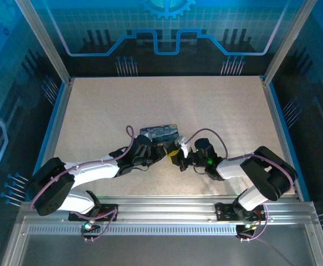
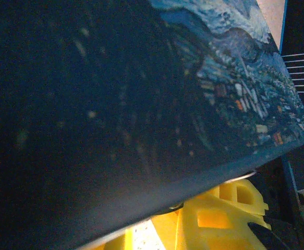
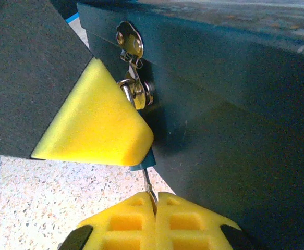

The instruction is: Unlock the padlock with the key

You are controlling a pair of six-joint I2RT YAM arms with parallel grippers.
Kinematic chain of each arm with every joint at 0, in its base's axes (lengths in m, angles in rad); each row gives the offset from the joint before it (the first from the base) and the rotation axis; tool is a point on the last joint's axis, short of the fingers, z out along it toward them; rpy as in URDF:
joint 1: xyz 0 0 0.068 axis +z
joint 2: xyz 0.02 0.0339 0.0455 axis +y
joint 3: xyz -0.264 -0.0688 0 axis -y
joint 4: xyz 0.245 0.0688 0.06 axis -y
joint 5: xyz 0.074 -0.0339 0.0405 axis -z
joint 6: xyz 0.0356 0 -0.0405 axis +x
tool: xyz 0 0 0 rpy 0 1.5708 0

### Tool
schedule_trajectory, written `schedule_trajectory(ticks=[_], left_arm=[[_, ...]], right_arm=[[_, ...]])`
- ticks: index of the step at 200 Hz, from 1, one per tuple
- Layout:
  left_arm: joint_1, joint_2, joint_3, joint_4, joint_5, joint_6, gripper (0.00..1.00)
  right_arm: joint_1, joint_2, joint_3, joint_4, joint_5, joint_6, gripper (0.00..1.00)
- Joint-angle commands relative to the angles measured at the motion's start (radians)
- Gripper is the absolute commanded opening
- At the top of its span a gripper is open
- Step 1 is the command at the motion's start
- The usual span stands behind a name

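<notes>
Bench: speckled beige table (image 1: 95, 111) inside a blue-lit enclosure, my two arms reaching in from the near edge to meet at ctr. Item 1, tin (image 1: 160, 132): dark-blue, starry-night lid, resting on table near ctr; front wall carries a silvery hasp (image 3: 129, 37). Item 2, padlock (image 3: 148, 159): hangs at that hasp on tin's front wall; silvery shackle (image 3: 126, 92) shows just under the hasp, body mostly covered, only a bluish corner peeks out below my L pad (image 3: 97, 125). Item 3, key (image 3: 148, 183): thin metal shank running up from my R fingertips to padlock's underside; at or in the body, can't tell which. Tool A, R gripper (image 3: 155, 200): yellow fingers pinched tight on key, just below padlock. Tool B, L gripper (image 1: 161, 153): at tin's front edge, one yellow pad over padlock and touching tin wall; gripper stands slightly open, can't tell whether it clamps anything. L wrist cam: tin lid close up, yellow lattice finger (image 2: 219, 213) under its edge, whose I can't tell.
</notes>
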Motion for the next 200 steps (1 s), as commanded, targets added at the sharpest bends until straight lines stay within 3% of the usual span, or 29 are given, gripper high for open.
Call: schedule_trajectory(ticks=[1,108,200], left_arm=[[-0.032,0.006,0.032,0.05,0.152,0.011,0.18],[-0.032,0.007,0.026,0.054,0.16,0.011,0.18],[-0.032,0.086,0.016,0.11,0.174,0.004,0.18]], right_arm=[[-0.003,-0.019,0.109,0.139,-0.031,0.0,0.05],[-0.022,0.001,0.16,0.168,-0.128,0.039,0.05],[-0.015,0.063,0.111,0.215,-0.091,0.126,0.05]])
